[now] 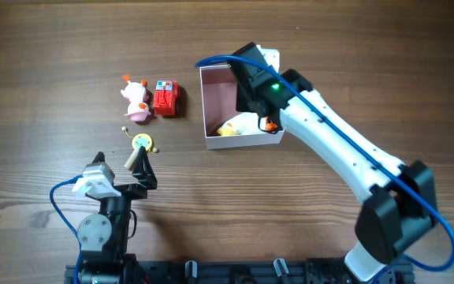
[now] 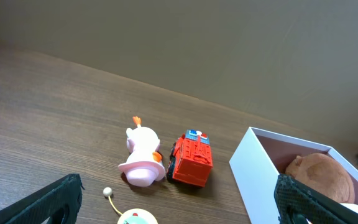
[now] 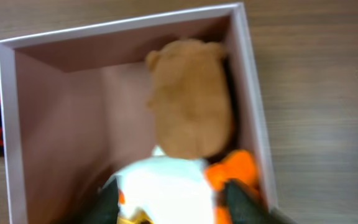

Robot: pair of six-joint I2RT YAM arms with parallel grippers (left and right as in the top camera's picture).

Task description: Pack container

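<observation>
Pink-lined container (image 3: pixel 61 118) under right claw (image 3: pixel 169 204), part-open above the toys (image 3: pixel 160 179), grip unclear; left claw (image 2: pixel 178 202) wide, empty.

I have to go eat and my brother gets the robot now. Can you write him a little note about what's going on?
Left gripper: open, holding nothing, close to the round yellow toy.
Right gripper: over the container, with its fingers above the toys in it. I can't tell if it is gripping one.
Done: the brown plush toy is in the container.
Left to pack: the white and pink figure, the red truck and the round yellow toy lie on the table, outside the container.
</observation>
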